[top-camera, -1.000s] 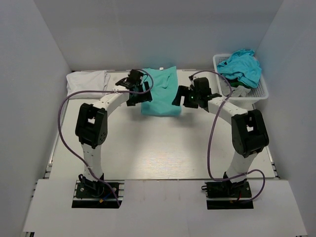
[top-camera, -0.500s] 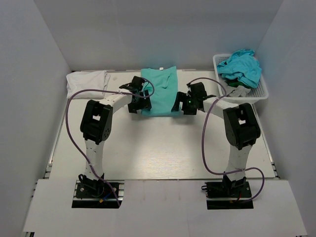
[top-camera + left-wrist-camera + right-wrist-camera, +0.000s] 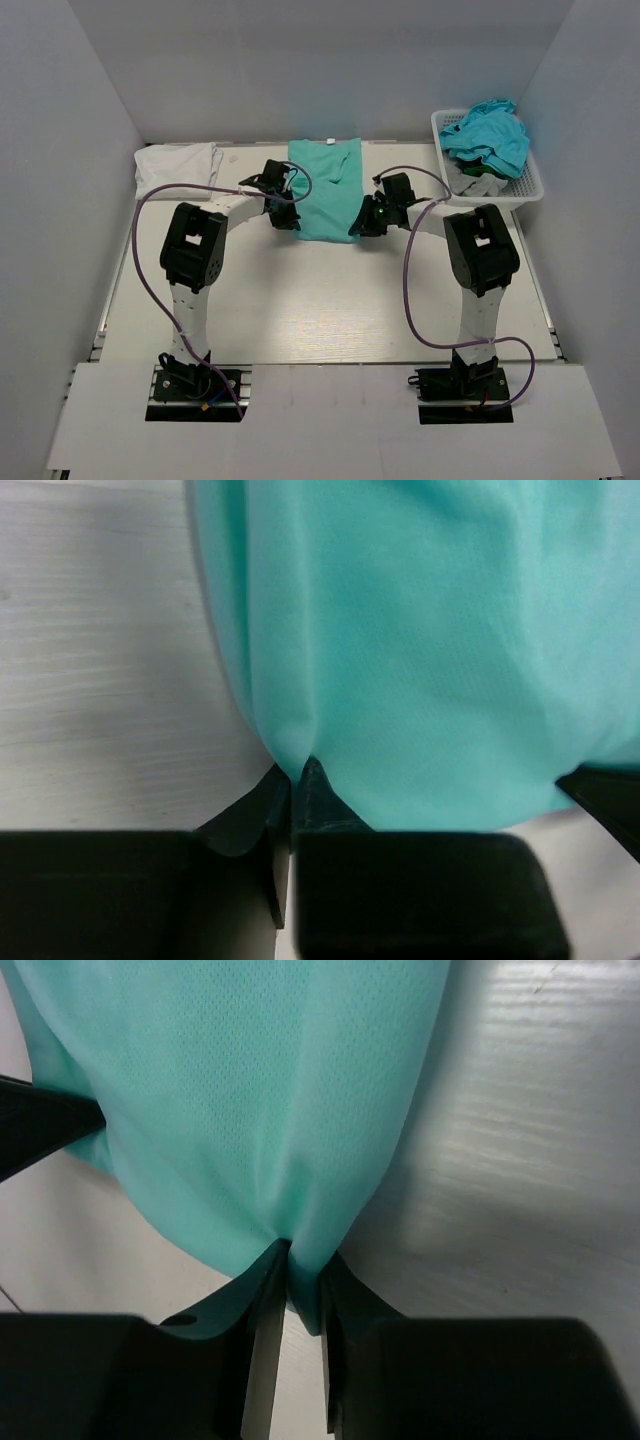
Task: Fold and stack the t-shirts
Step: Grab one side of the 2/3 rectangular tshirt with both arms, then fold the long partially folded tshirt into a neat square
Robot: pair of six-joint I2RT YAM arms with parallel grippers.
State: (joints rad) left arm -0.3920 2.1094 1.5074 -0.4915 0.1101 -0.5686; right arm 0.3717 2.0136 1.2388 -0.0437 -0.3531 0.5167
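Observation:
A mint-green t-shirt (image 3: 325, 185) lies folded narrow at the back middle of the table. My left gripper (image 3: 288, 221) is shut on its near left corner, and the pinched cloth (image 3: 290, 750) puckers between the fingers. My right gripper (image 3: 357, 229) is shut on the near right corner, with a fold of the shirt (image 3: 300, 1260) squeezed in its jaws. A white t-shirt (image 3: 178, 163) lies folded at the back left. Turquoise-blue t-shirts (image 3: 487, 135) are heaped in the basket.
The white mesh basket (image 3: 530, 185) stands at the back right against the wall. Purple cables loop from both arms. Grey walls close in the table on three sides.
Both grippers have moved down to the shirt's near edge and closed on its corners. The shirt's near edge has drawn in narrower between them.

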